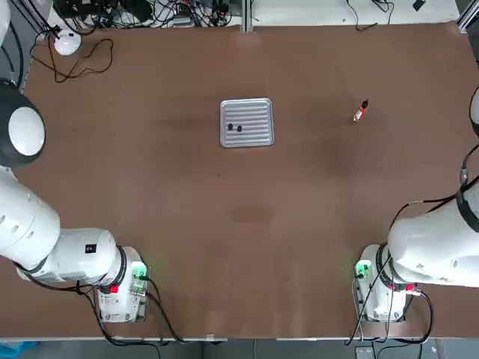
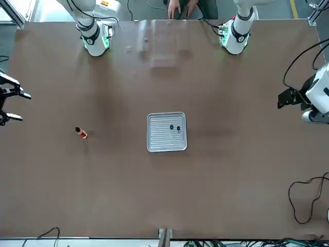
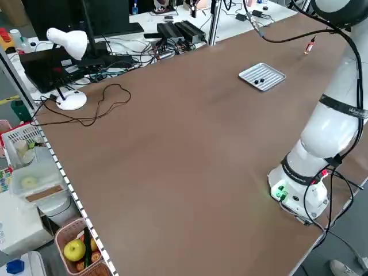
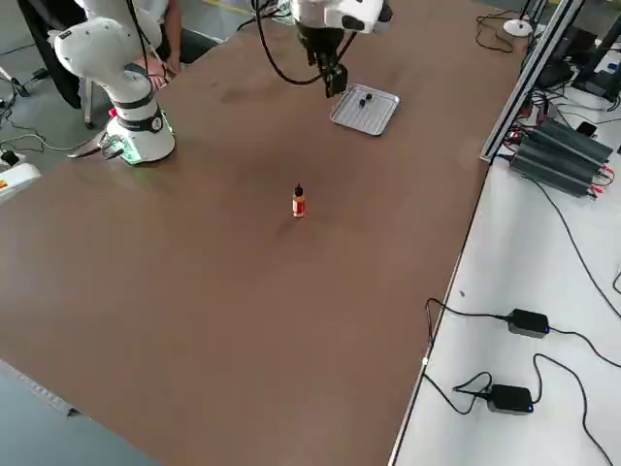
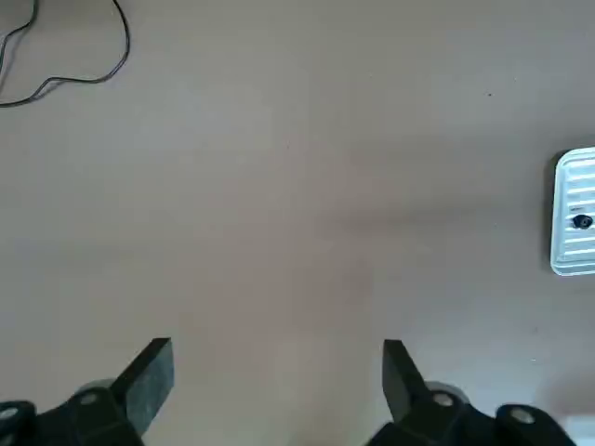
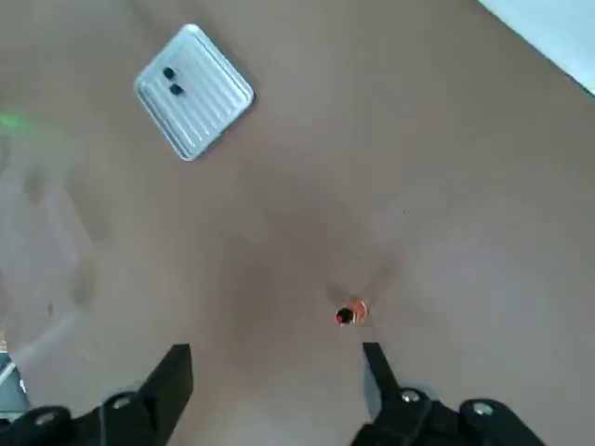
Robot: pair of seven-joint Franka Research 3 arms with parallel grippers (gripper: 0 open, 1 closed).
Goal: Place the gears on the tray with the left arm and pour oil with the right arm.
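Currently, oil bottle (image 1: 360, 111) is standing on the surface (image 1: 247, 217), right of the tray (image 1: 247, 123), with both gears (image 1: 235, 127) resting inside. Left end effector (image 5: 279, 386) is hovering off the tray's left, spread, holding nothing; right end effector (image 6: 277, 390) is hanging near the bottle, spread, empty.

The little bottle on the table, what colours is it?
The bottle is red and white with a dark cap, best seen in the right side view.
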